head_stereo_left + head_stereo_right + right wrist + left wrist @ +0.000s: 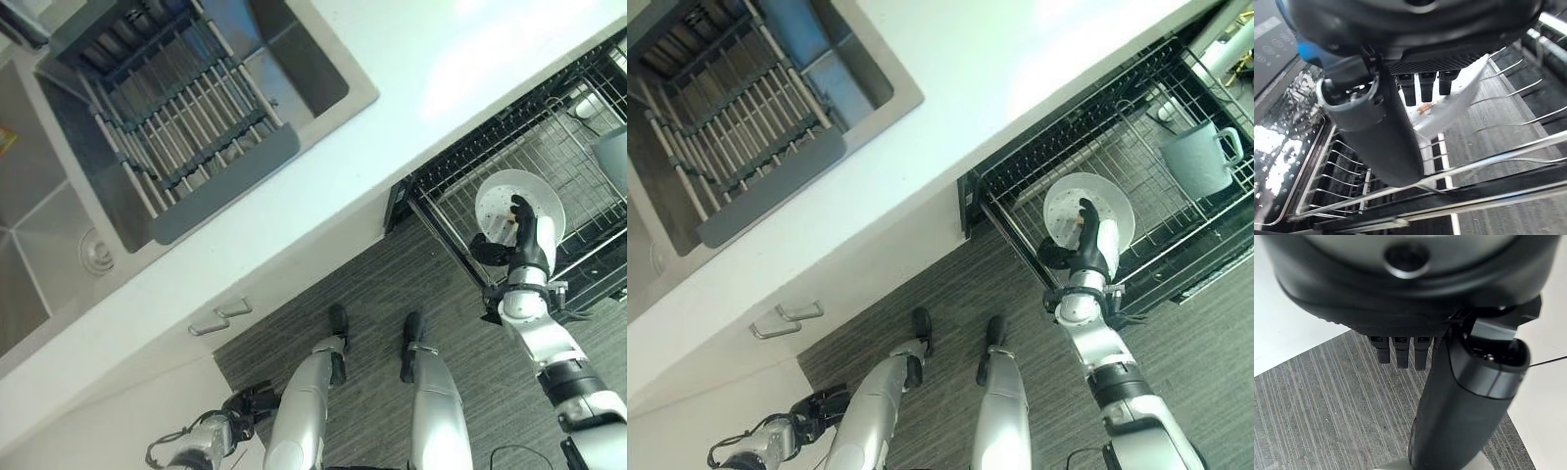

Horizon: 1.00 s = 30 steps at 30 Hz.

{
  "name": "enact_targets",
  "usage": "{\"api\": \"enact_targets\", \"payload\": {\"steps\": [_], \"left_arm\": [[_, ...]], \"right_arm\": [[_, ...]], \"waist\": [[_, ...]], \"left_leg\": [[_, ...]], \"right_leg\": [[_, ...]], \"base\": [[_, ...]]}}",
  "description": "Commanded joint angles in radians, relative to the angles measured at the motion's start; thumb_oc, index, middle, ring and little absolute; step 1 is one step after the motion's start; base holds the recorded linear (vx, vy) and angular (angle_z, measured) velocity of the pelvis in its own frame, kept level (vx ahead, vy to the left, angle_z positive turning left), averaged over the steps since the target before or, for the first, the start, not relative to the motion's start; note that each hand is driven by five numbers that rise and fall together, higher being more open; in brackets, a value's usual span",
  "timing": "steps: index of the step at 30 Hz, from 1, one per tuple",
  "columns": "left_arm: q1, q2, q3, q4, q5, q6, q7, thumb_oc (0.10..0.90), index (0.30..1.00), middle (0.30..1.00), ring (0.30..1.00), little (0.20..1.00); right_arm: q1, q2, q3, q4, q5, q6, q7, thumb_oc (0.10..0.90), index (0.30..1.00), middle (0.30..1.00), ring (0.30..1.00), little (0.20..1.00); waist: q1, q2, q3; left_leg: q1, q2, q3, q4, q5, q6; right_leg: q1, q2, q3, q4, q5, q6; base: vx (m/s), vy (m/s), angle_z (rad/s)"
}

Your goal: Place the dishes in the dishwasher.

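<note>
While gripping: right hand (1089, 242) has its fingers over the face of the white plate (1065, 202) and thumb on the other side, pinching it near the lower rim.
Plate position: tilted, over the pulled-out dishwasher rack (1136, 147), lower rim down among the wire tines at the rack's front part; right wrist view shows the fingers (1427, 83) laid on the plate (1454, 105) and wire tines (1508, 85) just beside it.
Plate detail: small orange-brown speck on the plate face by the fingertips.
Rack contents: grey mug (1200, 155) standing in the rack, well apart from the plate, handle toward the far side; a white item at the rack's far corner, too small to tell.
Left hand: left hand (247, 401) hangs low by the floor, away from the dishwasher, holding nothing; fingers (1400, 351) hang loosely straight in the left wrist view.
Floor: grey striped floor (372, 284) under both arms.
Tabletop: white tabletop (411, 88) runs above the dishwasher; cabinet handles (220, 317) below its edge.
Sink: steel sink (39, 215) set in the tabletop, with a grey drying rack (186, 117) spanning it, bars bare.
</note>
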Motion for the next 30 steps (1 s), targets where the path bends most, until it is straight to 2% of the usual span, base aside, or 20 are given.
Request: {"api": "enact_targets", "payload": {"steps": [1,3,5,6,8,10,12,13,14,17,22,26,28,30], "left_arm": [[0.102,0.032,0.000,0.009,-0.023,-0.015,0.001,0.800,0.900,0.900,0.900,0.900],[0.114,0.036,0.013,0.007,-0.011,-0.028,0.003,0.800,0.900,0.900,0.900,0.900],[0.119,0.037,0.018,0.005,-0.003,-0.032,0.007,0.800,0.900,0.900,0.900,0.900],[0.122,0.041,0.020,0.002,0.002,-0.032,0.012,0.800,0.900,0.900,0.900,0.900],[0.120,0.045,0.019,-0.003,0.008,-0.026,0.020,0.800,0.900,0.900,0.900,0.900],[0.121,0.047,0.024,-0.003,0.014,-0.024,0.022,0.800,0.900,0.900,0.900,0.900],[0.119,0.048,0.026,0.006,0.009,-0.024,0.021,0.800,0.900,0.900,0.900,0.900],[0.116,0.048,0.031,0.013,0.012,-0.021,0.020,0.800,0.900,0.900,0.900,0.900],[0.113,0.047,0.033,0.019,0.015,-0.021,0.019,0.800,0.900,0.900,0.900,0.900],[0.114,0.039,0.039,0.034,0.021,-0.029,0.012,0.800,0.900,0.900,0.900,0.900],[0.131,0.029,0.046,0.054,0.030,-0.053,-0.008,0.800,0.900,0.900,0.900,0.900],[0.140,0.020,0.045,0.059,0.032,-0.061,-0.002,0.800,0.900,0.900,0.900,0.900],[0.148,0.011,0.048,0.064,0.035,-0.072,0.006,0.800,0.900,0.900,0.900,0.900],[0.154,0.003,0.053,0.076,0.036,-0.079,0.007,0.800,0.900,0.900,0.900,0.900]], "right_arm": [[-0.013,-0.038,-0.024,-0.060,-0.105,0.024,0.002,0.800,0.900,0.900,0.900,0.900],[0.022,-0.039,-0.038,-0.100,-0.084,0.037,0.034,0.800,0.900,0.900,0.900,0.900],[0.038,-0.040,-0.049,-0.108,-0.073,0.021,0.042,0.800,0.900,0.900,0.900,0.900],[0.054,-0.044,-0.061,-0.117,-0.048,-0.016,0.077,0.800,0.900,0.900,0.900,0.900],[0.058,-0.043,-0.070,-0.116,-0.007,-0.033,0.114,0.800,0.900,0.900,0.900,0.900],[0.062,-0.042,-0.080,-0.104,0.097,-0.124,0.149,0.800,0.900,0.900,0.900,0.900],[0.069,-0.030,-0.101,-0.102,0.232,-0.253,0.209,0.800,0.900,0.900,0.900,0.900],[0.079,0.005,-0.126,-0.120,0.441,-0.384,0.346,0.800,0.900,0.900,0.900,0.900],[0.084,0.020,-0.135,-0.128,0.479,-0.407,0.374,0.800,0.900,0.900,0.900,0.900],[0.106,0.044,-0.160,-0.144,0.449,-0.452,0.384,0.800,0.900,0.900,0.900,0.900],[0.127,0.073,-0.179,-0.179,0.522,-0.499,0.470,0.800,0.900,0.900,0.900,0.900],[0.154,0.086,-0.191,-0.261,0.511,-0.513,0.456,0.800,0.900,0.900,0.900,0.900],[0.161,0.089,-0.199,-0.295,0.533,-0.580,0.508,0.800,0.900,0.900,0.900,0.900],[0.179,0.095,-0.201,-0.347,0.505,-0.622,0.512,0.800,0.900,0.900,0.900,0.900]], "waist": [[-0.002,-0.010,-0.015],[-0.009,-0.022,-0.015],[-0.011,-0.030,-0.015],[-0.013,-0.035,-0.015],[-0.013,-0.040,-0.015],[-0.011,-0.043,-0.015],[-0.012,-0.043,-0.015],[-0.014,-0.042,-0.015],[-0.016,-0.042,-0.015],[-0.024,-0.038,-0.015],[-0.036,-0.028,-0.025],[-0.049,-0.029,-0.041],[-0.054,-0.034,-0.051],[-0.062,-0.038,-0.061]], "left_leg": [[0.042,0.007,-0.053,0.012,-0.167,-0.033],[0.044,0.017,-0.046,0.012,-0.170,-0.035],[0.049,0.021,-0.045,0.012,-0.173,-0.036],[0.055,0.025,-0.043,0.012,-0.175,-0.037],[0.061,0.028,-0.043,0.012,-0.175,-0.039],[0.069,0.034,-0.043,0.012,-0.174,-0.041],[0.074,0.038,-0.044,0.012,-0.173,-0.044],[0.078,0.041,-0.046,0.012,-0.171,-0.047],[0.081,0.041,-0.047,0.012,-0.171,-0.050],[0.090,0.042,-0.046,0.012,-0.170,-0.054],[0.106,0.046,-0.044,0.012,-0.176,-0.059],[0.127,0.053,-0.041,0.012,-0.186,-0.062],[0.144,0.057,-0.040,0.012,-0.193,-0.062],[0.161,0.063,-0.035,0.012,-0.198,-0.064]], "right_leg": [[0.012,0.032,0.026,0.079,-0.163,0.004],[0.019,0.038,0.026,0.063,-0.156,0.006],[0.027,0.040,0.026,0.053,-0.153,0.008],[0.035,0.043,0.024,0.049,-0.151,0.010],[0.044,0.045,0.022,0.044,-0.150,0.009],[0.056,0.047,0.018,0.039,-0.150,0.006],[0.065,0.050,0.013,0.035,-0.150,0.003],[0.073,0.053,0.009,0.035,-0.153,0.001],[0.075,0.053,0.008,0.037,-0.156,0.001],[0.085,0.053,0.005,0.036,-0.159,-0.002],[0.104,0.057,0.008,0.023,-0.163,-0.006],[0.128,0.062,0.012,0.003,-0.161,-0.007],[0.149,0.065,0.016,-0.015,-0.159,-0.008],[0.166,0.065,0.018,-0.025,-0.156,-0.007]], "base": [[-0.02,-0.040,-0.16],[-0.02,-0.057,-0.12],[-0.01,-0.069,-0.10],[0.00,-0.072,-0.05],[0.00,-0.083,-0.01],[0.01,-0.084,0.01],[0.01,-0.064,0.01],[0.01,-0.039,0.00],[0.01,-0.031,0.00],[0.00,0.000,0.00],[0.00,0.000,0.00],[0.00,0.000,0.00],[0.01,0.000,-0.02],[0.04,0.010,-0.03]]}}
